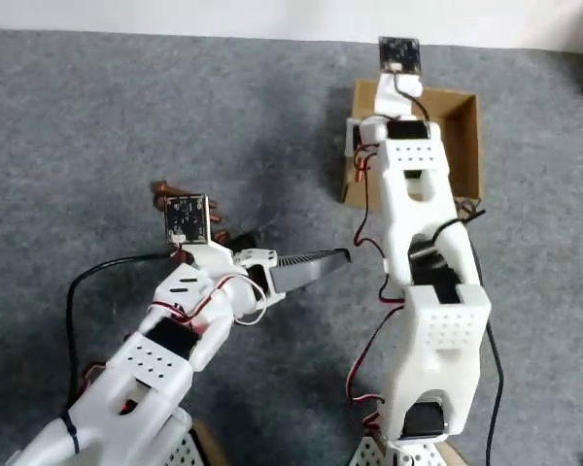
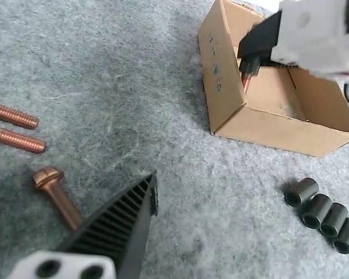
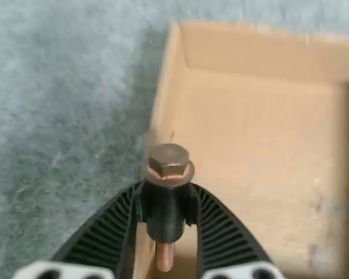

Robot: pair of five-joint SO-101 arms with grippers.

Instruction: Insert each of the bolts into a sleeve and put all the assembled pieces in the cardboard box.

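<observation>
My right gripper (image 3: pixel 166 200) is shut on an assembled piece: a copper bolt (image 3: pixel 170 164) with a hex head, seated in a black sleeve (image 3: pixel 164 218). It hangs over the floor of the cardboard box (image 3: pixel 250 133). From the left wrist view, that gripper (image 2: pixel 248 68) holds the piece just inside the box (image 2: pixel 267 113). Three loose copper bolts (image 2: pixel 55 195) lie on the felt, and several black sleeves (image 2: pixel 321 210) sit in a row. My left gripper (image 1: pixel 342 256) is held well above the felt between bolts and box, open and holding nothing, with one finger (image 2: pixel 125 224) showing.
Grey felt (image 1: pixel 97 116) covers the table. The right arm (image 1: pixel 413 184) stretches over the box (image 1: pixel 463 136) at the back. Copper bolts (image 1: pixel 165 194) lie beside the left wrist camera. Cables trail from both arm bases at the front.
</observation>
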